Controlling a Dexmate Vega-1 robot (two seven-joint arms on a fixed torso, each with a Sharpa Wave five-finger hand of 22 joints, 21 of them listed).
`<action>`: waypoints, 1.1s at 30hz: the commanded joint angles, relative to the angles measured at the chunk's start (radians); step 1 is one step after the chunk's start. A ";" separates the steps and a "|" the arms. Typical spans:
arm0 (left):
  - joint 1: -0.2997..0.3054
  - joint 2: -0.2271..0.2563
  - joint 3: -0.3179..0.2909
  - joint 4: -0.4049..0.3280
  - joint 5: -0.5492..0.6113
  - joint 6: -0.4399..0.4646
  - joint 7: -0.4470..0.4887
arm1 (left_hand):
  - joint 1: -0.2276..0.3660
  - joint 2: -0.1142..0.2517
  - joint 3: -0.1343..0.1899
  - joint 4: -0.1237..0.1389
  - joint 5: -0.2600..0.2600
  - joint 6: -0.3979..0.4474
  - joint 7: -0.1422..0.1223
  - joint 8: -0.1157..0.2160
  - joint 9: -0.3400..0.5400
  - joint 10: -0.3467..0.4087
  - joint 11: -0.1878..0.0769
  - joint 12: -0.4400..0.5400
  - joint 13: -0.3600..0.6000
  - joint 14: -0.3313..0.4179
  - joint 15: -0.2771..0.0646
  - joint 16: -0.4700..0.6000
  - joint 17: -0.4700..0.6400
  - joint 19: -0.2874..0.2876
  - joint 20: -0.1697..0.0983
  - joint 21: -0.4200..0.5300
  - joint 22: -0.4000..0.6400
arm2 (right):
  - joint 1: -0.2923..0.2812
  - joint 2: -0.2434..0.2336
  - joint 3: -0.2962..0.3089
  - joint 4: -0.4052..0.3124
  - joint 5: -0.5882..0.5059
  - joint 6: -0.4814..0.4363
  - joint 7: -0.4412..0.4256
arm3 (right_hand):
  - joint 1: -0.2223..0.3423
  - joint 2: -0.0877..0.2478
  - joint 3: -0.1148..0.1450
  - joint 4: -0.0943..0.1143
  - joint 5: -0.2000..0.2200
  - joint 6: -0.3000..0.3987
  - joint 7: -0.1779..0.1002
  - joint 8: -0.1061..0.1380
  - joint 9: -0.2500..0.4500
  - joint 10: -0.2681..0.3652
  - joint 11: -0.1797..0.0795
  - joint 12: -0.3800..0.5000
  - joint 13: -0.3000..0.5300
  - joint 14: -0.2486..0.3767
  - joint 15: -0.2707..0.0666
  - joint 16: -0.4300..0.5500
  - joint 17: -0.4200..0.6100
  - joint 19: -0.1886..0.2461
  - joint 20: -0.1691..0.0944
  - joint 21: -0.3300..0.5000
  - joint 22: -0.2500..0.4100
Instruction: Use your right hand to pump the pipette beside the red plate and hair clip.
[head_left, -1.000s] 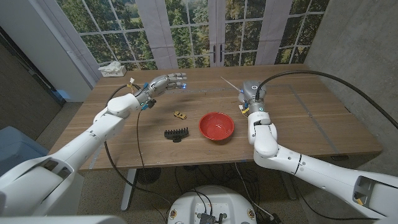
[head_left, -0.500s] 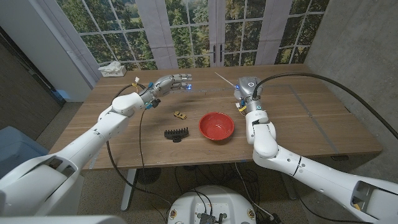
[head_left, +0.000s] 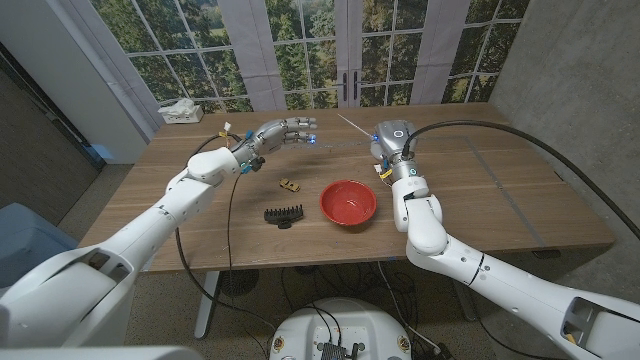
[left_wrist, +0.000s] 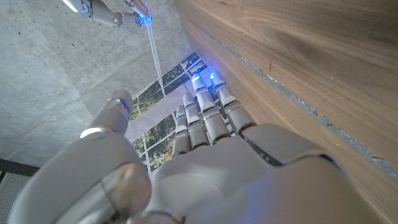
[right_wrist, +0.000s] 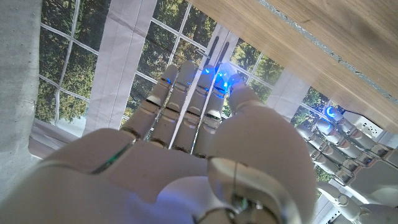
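Note:
Above the table's far middle, my right hand (head_left: 389, 141) grips the pipette (head_left: 354, 124), whose thin clear stem points to the left and away. In the left wrist view the pipette (left_wrist: 153, 48) hangs from the fingertips (left_wrist: 129, 9) of that right hand. The red plate (head_left: 348, 203) sits in front of the hand, with the black hair clip (head_left: 283, 214) to its left. My left hand (head_left: 284, 132) hovers just left of the pipette's tip, holding nothing, with its fingers stretched out side by side. My right hand (right_wrist: 205, 130) has its fingers curled and my left hand (right_wrist: 348, 134) beyond it.
A small yellow and black object (head_left: 290, 184) lies between the hair clip and my left hand. A white crumpled thing (head_left: 180, 110) sits at the table's (head_left: 500, 190) far left corner. Windows stand behind the far edge.
My right hand has moved left and away, carrying the pipette higher over the table. My left hand has slid right, closing on the pipette's tip.

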 joint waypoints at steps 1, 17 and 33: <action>-0.007 -0.036 0.002 0.002 -0.037 0.024 -0.015 | 0.025 0.004 -0.008 -0.001 0.003 0.021 0.007 0.002 0.004 0.030 -0.005 0.009 0.002 0.023 -0.080 0.015 0.009 0.017 -0.004 0.010 0.003 | -0.029 0.015 0.035 -0.007 -0.038 0.074 -0.003 | 0.011 -0.001 0.005 -0.001 0.003 -0.001 -0.005 0.005 0.003 0.002 -0.008 0.003 0.004 0.011 -0.150 -0.004 0.004 -0.001 -0.011 0.010 0.001; -0.026 -0.055 0.023 0.002 0.004 0.031 0.020 | 0.107 -0.003 -0.010 -0.011 0.005 0.047 0.002 -0.001 0.005 0.079 -0.033 0.019 0.004 0.052 -0.095 0.036 0.020 0.044 -0.012 0.026 0.005 | -0.043 0.039 0.056 -0.006 -0.065 0.141 -0.025 | 0.011 -0.001 0.005 -0.001 0.003 -0.005 -0.004 0.008 0.003 0.006 -0.009 0.004 0.012 0.012 -0.150 -0.009 0.009 -0.003 -0.011 0.016 0.001; -0.072 -0.111 0.030 0.086 -0.079 0.060 -0.101 | 0.149 0.002 -0.027 -0.001 0.004 0.084 0.011 -0.001 0.006 0.133 -0.039 0.033 0.005 0.093 -0.112 0.071 0.042 0.075 -0.020 0.045 0.008 | -0.035 0.064 0.061 0.012 -0.065 0.202 -0.075 | 0.012 -0.002 0.005 -0.001 0.003 -0.004 -0.007 0.013 0.003 0.006 -0.009 0.003 0.020 0.012 -0.150 -0.014 0.014 -0.007 -0.010 0.023 0.001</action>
